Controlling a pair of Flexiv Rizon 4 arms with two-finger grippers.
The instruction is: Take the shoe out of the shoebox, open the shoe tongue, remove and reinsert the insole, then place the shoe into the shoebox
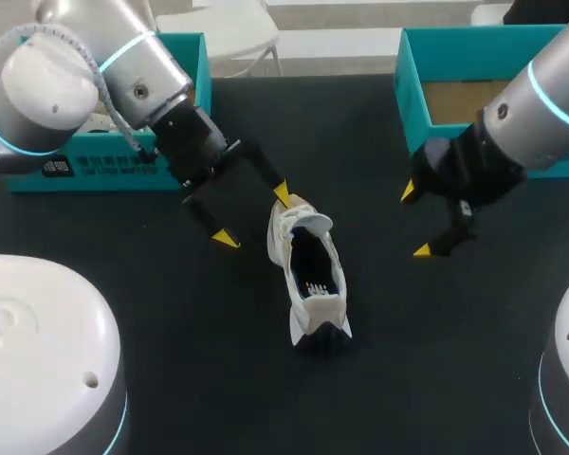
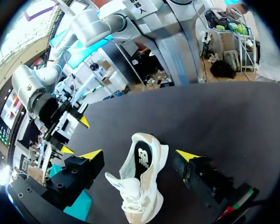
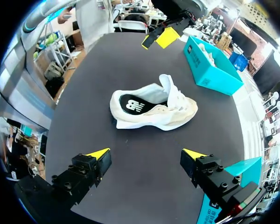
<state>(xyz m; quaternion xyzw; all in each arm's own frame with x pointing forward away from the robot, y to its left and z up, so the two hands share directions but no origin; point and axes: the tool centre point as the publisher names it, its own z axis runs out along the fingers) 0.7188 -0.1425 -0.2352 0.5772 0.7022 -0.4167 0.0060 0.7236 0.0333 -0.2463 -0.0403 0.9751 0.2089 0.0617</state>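
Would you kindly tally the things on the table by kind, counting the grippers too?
Shoe: 1
Teal boxes: 2, the left box and the right box
Grippers: 2, the left gripper and the right gripper
Total: 5

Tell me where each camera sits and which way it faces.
Head view: above and behind, looking down; left end effector and right end effector flank the shoe.
Left wrist view: on the left wrist, facing the shoe past its own yellow tips; right end effector beyond.
Right wrist view: on the right wrist, facing the shoe; left end effector beyond.
All three share the shoe.
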